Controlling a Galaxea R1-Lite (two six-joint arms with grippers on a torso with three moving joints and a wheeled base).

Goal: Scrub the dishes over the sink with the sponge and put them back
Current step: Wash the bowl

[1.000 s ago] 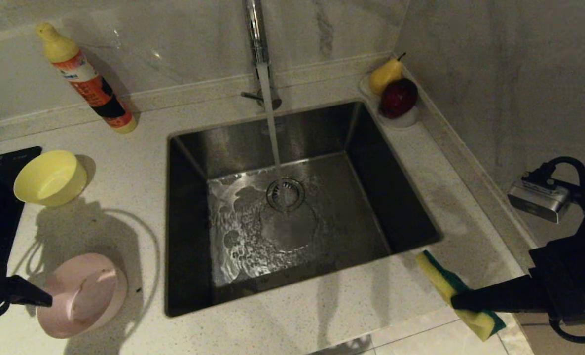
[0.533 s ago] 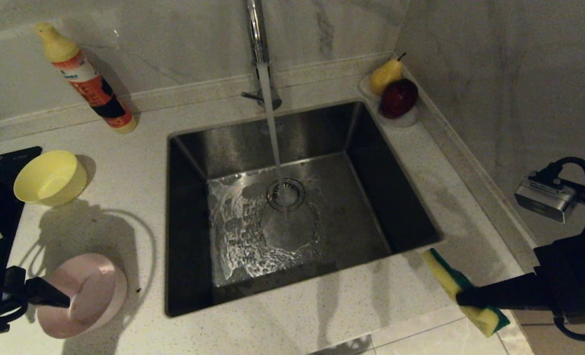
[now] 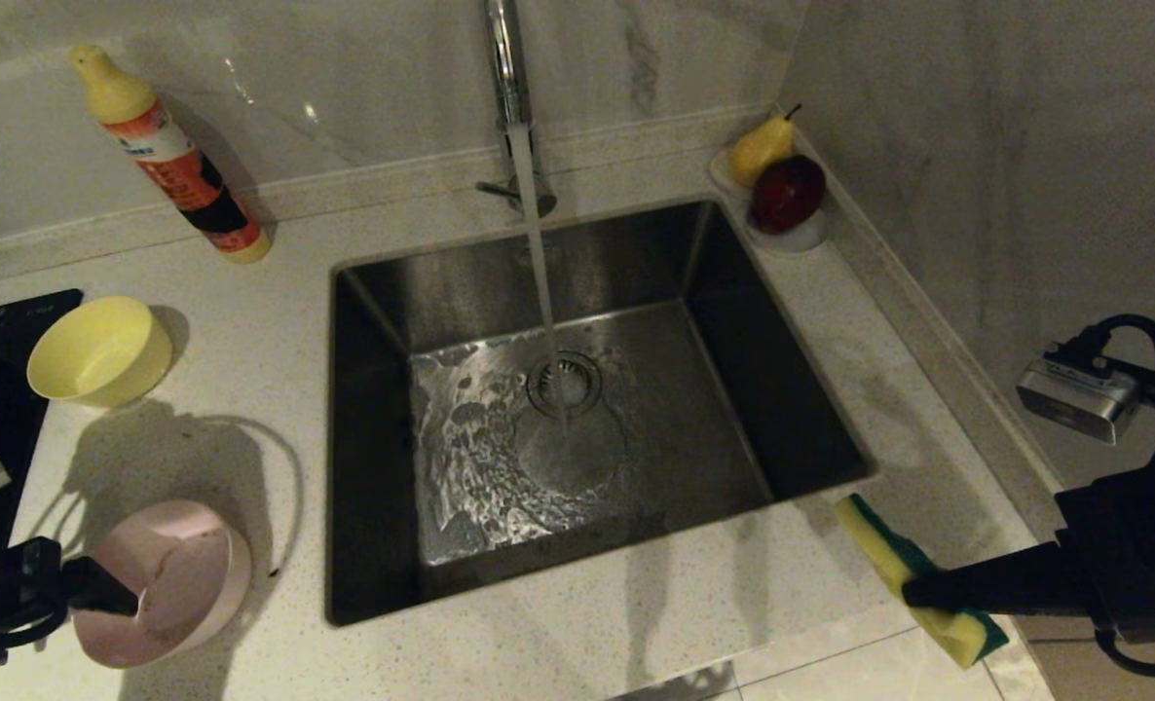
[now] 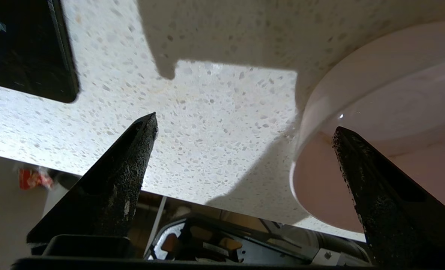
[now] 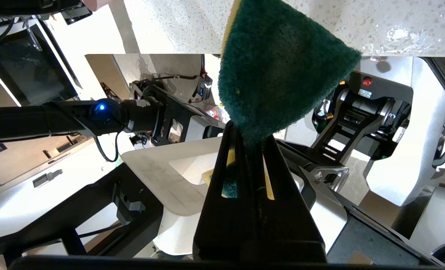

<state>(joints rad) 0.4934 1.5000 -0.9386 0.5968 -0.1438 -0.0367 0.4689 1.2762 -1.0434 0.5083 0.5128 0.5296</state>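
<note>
- Left gripper: jaws spread wide, straddling the near-left rim of the pink bowl, gripping nothing.
- Right gripper: clamped onto the sponge at the sink's near-right corner.
- Yellow bowl: far left, on the countertop.

No text can be read; the orange label on the bottle is too small to make out.

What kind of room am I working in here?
Most likely a home kitchen: a square stainless steel sink under a running chrome tap, a speckled stone countertop, and an orange-labelled dish soap bottle.
</note>
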